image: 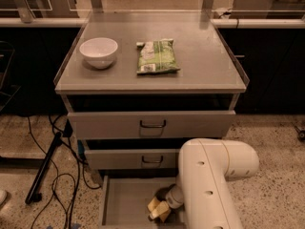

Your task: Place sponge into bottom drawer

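The bottom drawer (125,204) is pulled out at the foot of the grey cabinet, its flat floor showing. My white arm reaches down into it from the right. At the arm's tip, the gripper (161,205) sits low inside the drawer, over its right half. A pale yellow sponge (158,209) shows right at the gripper, at or just above the drawer floor. The arm's bulk hides the drawer's right side.
On the cabinet top (205,66) stand a white bowl (98,52) at the left and a green snack packet (157,56) in the middle. Two upper drawers (151,124) with dark handles are slightly ajar. Black cables and a stand leg (45,168) lie on the floor at the left.
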`<state>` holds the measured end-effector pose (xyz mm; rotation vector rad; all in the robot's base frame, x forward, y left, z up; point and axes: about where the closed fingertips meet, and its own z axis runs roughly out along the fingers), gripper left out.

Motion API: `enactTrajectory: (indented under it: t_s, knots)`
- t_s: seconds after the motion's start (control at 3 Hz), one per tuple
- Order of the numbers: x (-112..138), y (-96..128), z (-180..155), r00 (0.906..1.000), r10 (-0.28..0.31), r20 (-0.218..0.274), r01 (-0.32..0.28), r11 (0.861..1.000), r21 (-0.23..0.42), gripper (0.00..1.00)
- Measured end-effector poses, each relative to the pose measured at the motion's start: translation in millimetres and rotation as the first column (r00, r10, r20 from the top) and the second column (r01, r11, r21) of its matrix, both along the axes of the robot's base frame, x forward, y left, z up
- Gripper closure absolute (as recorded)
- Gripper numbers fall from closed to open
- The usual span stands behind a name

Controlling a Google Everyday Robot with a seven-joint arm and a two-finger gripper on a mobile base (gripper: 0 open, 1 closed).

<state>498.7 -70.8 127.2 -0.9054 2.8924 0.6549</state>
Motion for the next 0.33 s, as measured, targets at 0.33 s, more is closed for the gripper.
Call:
enactTrajectory:
  t_s: [0.33]
  knots:
    - [0.0, 0.0, 0.0, 1.0, 0.0, 0.0, 0.0, 1.0, 0.0, 0.0]
